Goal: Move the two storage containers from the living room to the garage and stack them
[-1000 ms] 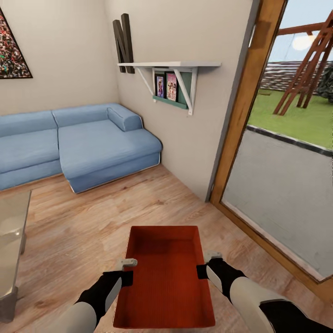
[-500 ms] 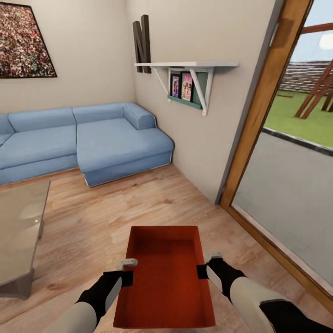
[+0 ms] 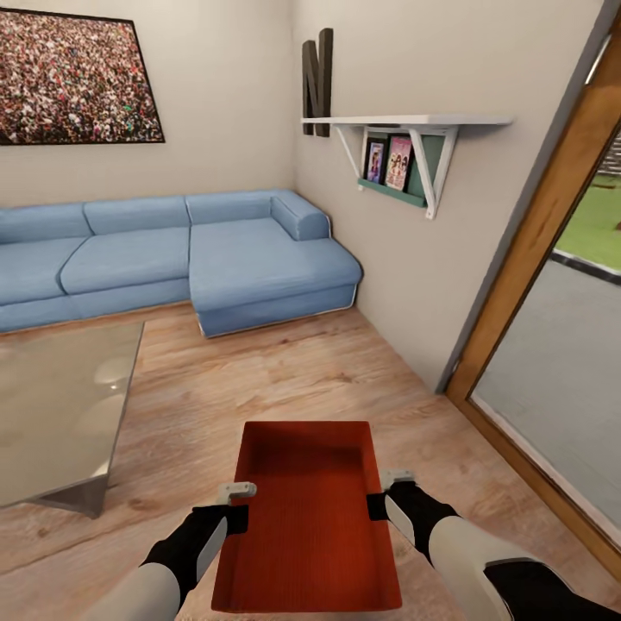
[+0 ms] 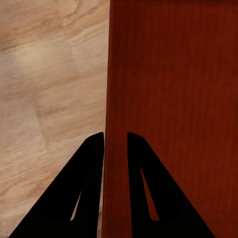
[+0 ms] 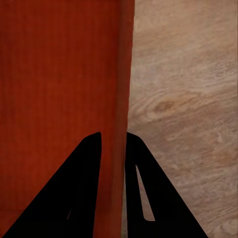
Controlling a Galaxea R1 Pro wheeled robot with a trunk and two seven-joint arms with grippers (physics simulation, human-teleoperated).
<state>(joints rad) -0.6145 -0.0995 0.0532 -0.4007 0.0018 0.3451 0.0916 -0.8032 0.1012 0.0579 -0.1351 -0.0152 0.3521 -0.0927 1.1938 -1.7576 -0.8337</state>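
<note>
Container of red-orange plastic, shallow and open-topped [image 3: 309, 517], sits low centre of frame, long axis running away from me. My left gripper [image 3: 231, 504] and right gripper [image 3: 385, 492] each clamp a long side wall, equally near.

Head camera looks down over the storage container [image 3: 309, 517]; 2 wrist cameras (very close) share its walls.

My two forearms: white shells, black wrist housings, pale grey tabs. My left gripper [image 4: 115, 148] and right gripper [image 5: 113, 148] carry flat black, tapering fingers.
</note>
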